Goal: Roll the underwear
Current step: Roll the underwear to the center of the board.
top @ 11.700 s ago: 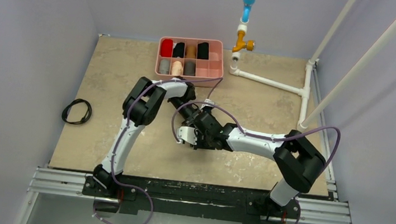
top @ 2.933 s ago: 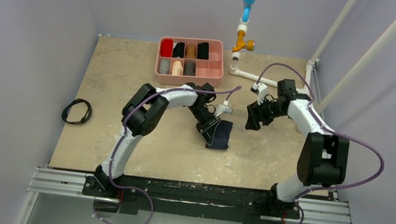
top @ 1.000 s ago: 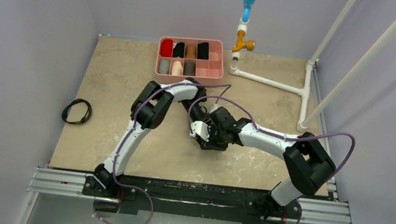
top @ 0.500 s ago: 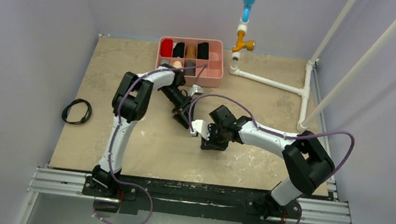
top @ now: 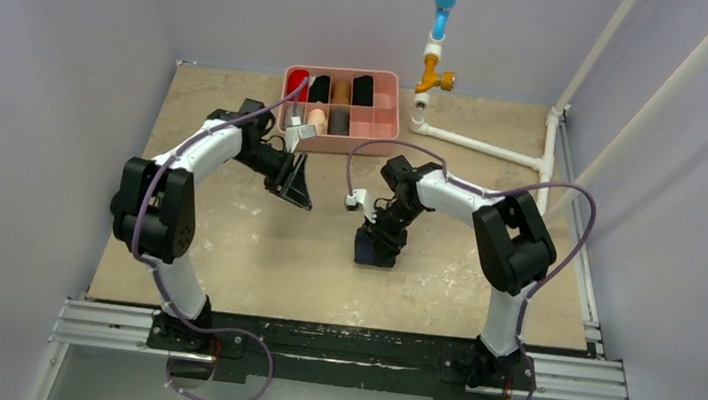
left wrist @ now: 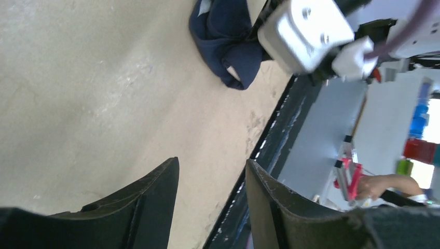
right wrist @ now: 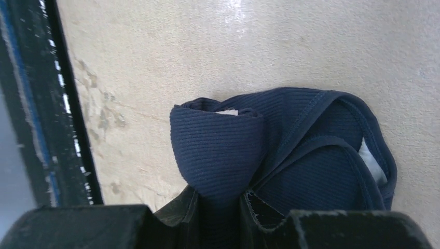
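Fingers of the right gripper [right wrist: 218, 207] were clamped on a thick fold of the small, dark navy-blue, ribbed-fabric underwear [right wrist: 290, 155]. The garment lay bunched on the beige, stone-patterned tabletop [right wrist: 259, 46], near the table's middle and somewhat towards its front edge in the top view. The left gripper [left wrist: 210, 192] hung well apart from it, nearer the pink plastic compartment tray [top: 384, 128], its black fingers spread with nothing between them.

Judged from this, the rolling was only partly done. One end was turned over into a plump roll, while loops of hemmed edge on the other side lay loose and flat, so the roll looked neither tight nor finished.

A pale patch [right wrist: 371, 166] showed inside the loose part, possibly a tag, but no writing on it could be read. No brand or lettering showed anywhere else.
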Motion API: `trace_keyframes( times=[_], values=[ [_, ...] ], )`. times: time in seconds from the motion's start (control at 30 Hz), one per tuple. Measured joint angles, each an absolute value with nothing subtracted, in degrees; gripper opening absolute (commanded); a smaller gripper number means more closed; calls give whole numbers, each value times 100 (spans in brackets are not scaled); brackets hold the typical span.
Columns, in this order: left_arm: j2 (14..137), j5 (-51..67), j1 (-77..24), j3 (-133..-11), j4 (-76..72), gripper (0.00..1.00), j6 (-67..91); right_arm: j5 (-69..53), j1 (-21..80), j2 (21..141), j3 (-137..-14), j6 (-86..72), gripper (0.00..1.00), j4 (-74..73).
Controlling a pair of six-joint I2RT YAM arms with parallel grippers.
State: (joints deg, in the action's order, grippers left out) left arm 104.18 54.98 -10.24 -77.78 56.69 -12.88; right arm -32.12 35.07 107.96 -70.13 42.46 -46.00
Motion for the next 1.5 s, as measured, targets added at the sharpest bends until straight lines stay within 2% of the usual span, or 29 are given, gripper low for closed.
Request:
trace_keyframes(
  times=[0.33, 0.47, 0.57, 1.0, 1.23, 1.5],
  values=[
    [8416, 4770, -1227, -6125, 4101, 52, -1498, -4733, 2810, 12840, -9085, 5100, 0, -7037],
    [7756, 4136, -2139, -5566, 3398, 57, -1811, -5155, 2617, 13410, -9550, 5443, 0, -7771],
    [7524, 3763, -2858, -5306, 3050, 58, -2025, -5290, 2558, 13548, -9577, 5583, 1, -7996],
    [8945, 2567, -4668, -5623, 1865, 61, -2668, -5610, 2558, 14016, -9596, 5684, 2, -8630],
    [9456, 2318, -4912, -5717, 1529, 66, -2683, -5627, 2558, 14029, -9588, 5631, 2, -8632],
    [9800, 2147, -5074, -5800, 1288, 64, -2720, -5625, 2558, 14029, -9588, 5557, 2, -8613]
  ],
)
